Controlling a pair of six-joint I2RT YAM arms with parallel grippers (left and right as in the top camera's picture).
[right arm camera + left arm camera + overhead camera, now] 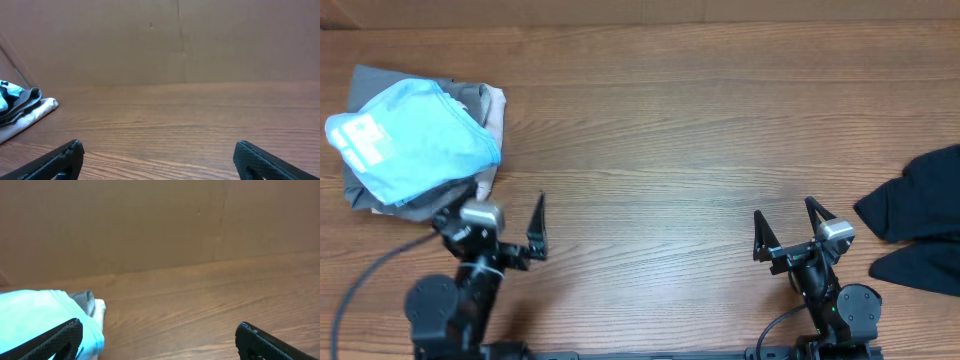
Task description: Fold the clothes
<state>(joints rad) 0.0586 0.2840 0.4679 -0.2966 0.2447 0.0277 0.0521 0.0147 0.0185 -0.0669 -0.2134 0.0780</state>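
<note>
Both hands are raised above the near edge of the bench [670, 130], clear of work: left hand [157, 327] and right hand [158, 146] fully spread, empty. We judge the light-blue T-shirt [415, 140], stacked on grey garments [370, 85] far-left, as set aside; the black garment [920, 225], right, awaits folding.
</note>
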